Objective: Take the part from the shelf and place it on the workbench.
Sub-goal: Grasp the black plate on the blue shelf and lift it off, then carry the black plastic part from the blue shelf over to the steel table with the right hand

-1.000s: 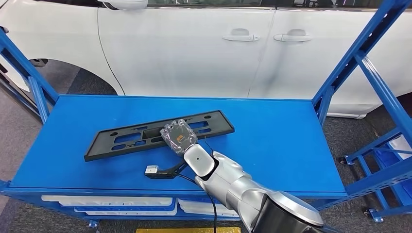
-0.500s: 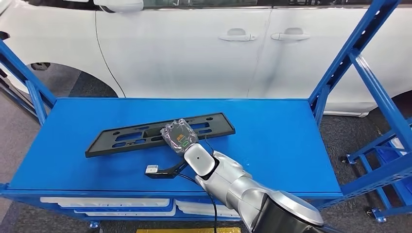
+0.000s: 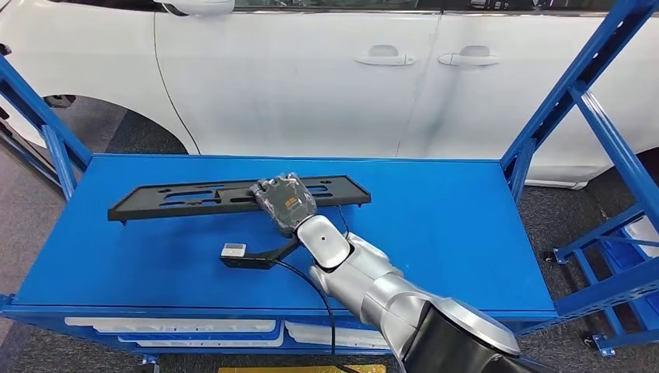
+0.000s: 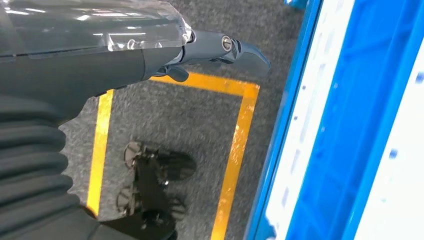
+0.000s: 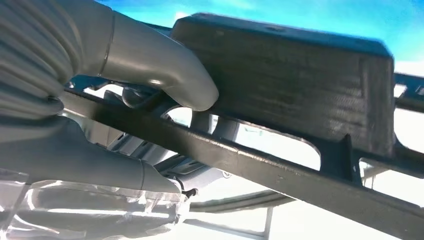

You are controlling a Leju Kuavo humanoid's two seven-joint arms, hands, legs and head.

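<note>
Part: long black part [image 3: 194,196] is held above the blue shelf [image 3: 443,233], toward its far-left side.
Right hand: right hand [image 3: 284,203] grips the part's near edge (thumb [image 5: 170,75] over a rail).
Left hand: left hand [image 4: 150,55] hangs over yellow floor lines [image 4: 235,150], fingers open, holding nothing.
Room: bare blue surface right of the part.

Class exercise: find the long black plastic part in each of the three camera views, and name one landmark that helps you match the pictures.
Head view: the black part stretches across the blue shelf top, gripped near its middle by the right hand.
Right wrist view: the part crosses the picture close up, with the hand's thumb pressed on it.
Left wrist view: not in it.
Shared landmark: the right hand on the part.
</note>
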